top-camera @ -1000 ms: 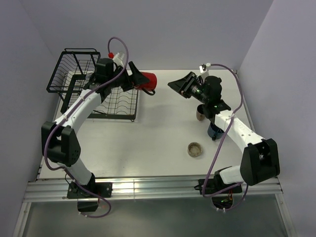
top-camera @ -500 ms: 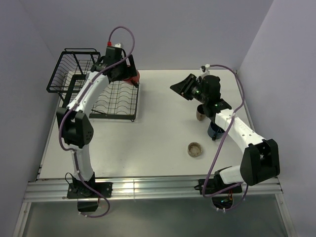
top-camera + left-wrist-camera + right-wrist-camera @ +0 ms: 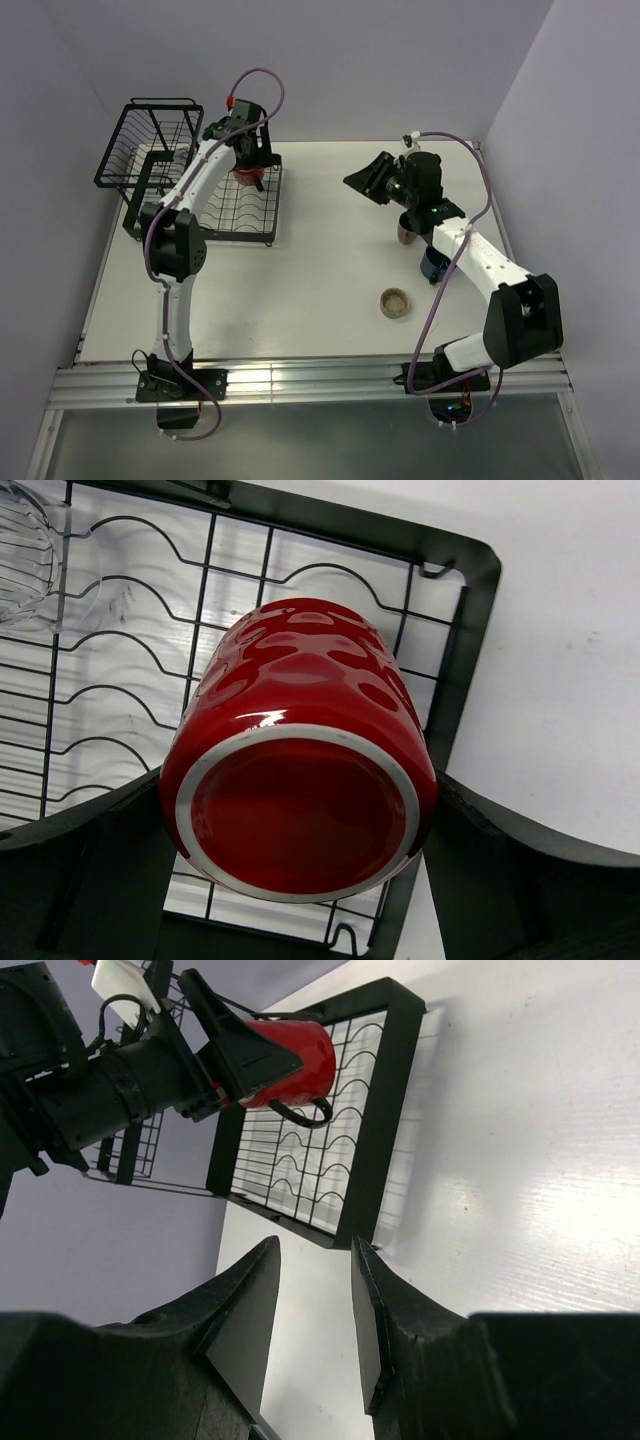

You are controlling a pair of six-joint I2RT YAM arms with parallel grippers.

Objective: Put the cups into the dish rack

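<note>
My left gripper (image 3: pixel 251 172) is shut on the red mug (image 3: pixel 252 179) and holds it over the far right part of the dish rack's (image 3: pixel 150 115) flat slotted tray. In the left wrist view the red mug (image 3: pixel 300 770) fills the middle, its base toward the camera, with the rack frame (image 3: pixel 468 640) below and a clear glass (image 3: pixel 25 550) at the top left. My right gripper (image 3: pixel 366 176) is open and empty, raised above the table. The tan cup (image 3: pixel 405 230), the dark blue mug (image 3: pixel 433 266) and the low beige cup (image 3: pixel 395 301) stand on the table at the right.
The taller wire basket (image 3: pixel 130 150) stands at the far left against the wall. In the right wrist view my open right gripper (image 3: pixel 312 1300) faces the rack (image 3: pixel 390 1110), the red mug (image 3: pixel 292 1055) and the left gripper (image 3: pixel 235 1052). White table (image 3: pixel 320 290) lies between rack and cups.
My left arm has swung the red mug leftward from beside the rack's right edge to above the flat tray. The right arm has barely moved.
</note>
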